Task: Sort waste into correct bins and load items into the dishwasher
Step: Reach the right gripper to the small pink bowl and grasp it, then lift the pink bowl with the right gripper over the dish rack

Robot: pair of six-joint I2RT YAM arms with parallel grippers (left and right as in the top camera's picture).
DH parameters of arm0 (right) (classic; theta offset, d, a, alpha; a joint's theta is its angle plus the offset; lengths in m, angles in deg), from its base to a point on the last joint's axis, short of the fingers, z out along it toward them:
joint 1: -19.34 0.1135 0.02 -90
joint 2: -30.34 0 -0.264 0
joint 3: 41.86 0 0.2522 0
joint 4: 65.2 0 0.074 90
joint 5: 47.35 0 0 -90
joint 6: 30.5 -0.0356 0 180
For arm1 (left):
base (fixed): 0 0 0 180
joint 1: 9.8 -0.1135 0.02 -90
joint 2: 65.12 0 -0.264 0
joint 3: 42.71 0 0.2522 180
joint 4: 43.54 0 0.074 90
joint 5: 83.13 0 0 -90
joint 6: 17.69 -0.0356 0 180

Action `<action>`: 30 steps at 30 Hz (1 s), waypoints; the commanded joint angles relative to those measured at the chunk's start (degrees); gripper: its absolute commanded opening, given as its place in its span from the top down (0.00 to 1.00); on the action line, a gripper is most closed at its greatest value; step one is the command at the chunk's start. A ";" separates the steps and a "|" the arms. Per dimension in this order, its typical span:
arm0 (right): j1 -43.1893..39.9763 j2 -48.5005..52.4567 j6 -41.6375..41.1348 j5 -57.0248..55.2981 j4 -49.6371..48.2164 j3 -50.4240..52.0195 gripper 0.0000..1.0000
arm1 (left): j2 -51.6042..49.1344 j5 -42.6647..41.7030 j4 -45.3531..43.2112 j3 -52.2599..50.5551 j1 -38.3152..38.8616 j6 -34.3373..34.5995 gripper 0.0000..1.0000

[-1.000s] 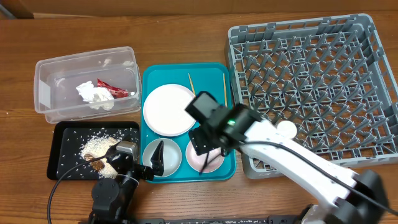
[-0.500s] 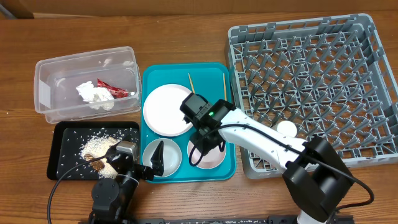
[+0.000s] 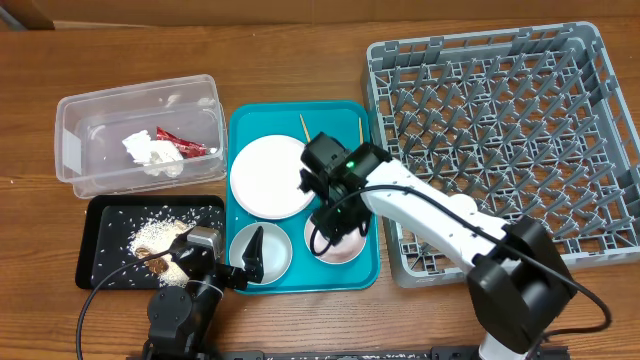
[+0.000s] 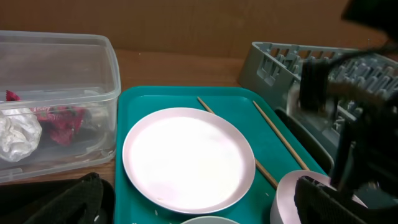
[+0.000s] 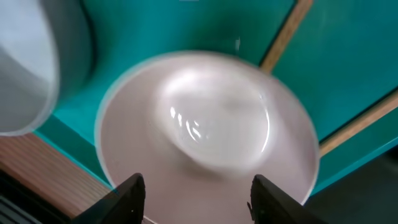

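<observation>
Overhead, right arm (image 3: pixel 420 205) covers much of pink bowl (image 3: pixel 350 250).

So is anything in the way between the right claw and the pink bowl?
No, nothing visible. The right gripper hangs open straight above the pink bowl, and the chopsticks lie off to one side.

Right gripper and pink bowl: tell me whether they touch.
Cannot tell. The right wrist view shows the right gripper open over the blurred pink bowl; its fingers overlap the bowl, with neither contact nor gap plain.
</observation>
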 commanded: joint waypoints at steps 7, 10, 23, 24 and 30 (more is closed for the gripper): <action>-1.25 -3.65 1.46 -8.37 -8.44 0.48 0.42 | 0.66 -0.07 -0.26 -0.35 -0.22 -0.90 0.00; -1.40 -3.63 1.44 -8.28 -12.96 4.04 0.36 | 0.66 -0.07 -0.26 -0.35 -0.22 -0.87 0.00; -1.51 -3.72 1.09 -4.68 -16.65 12.52 0.86 | 0.66 -0.07 -0.26 -0.35 -0.22 -0.90 0.00; -1.51 -3.74 1.09 -4.70 -15.52 11.80 0.91 | 0.66 -0.07 -0.26 -0.35 -0.22 -0.90 0.00; -1.51 -4.39 -3.65 -11.69 -5.18 2.01 0.96 | 0.66 -0.07 -0.26 -0.35 -0.22 -0.90 0.00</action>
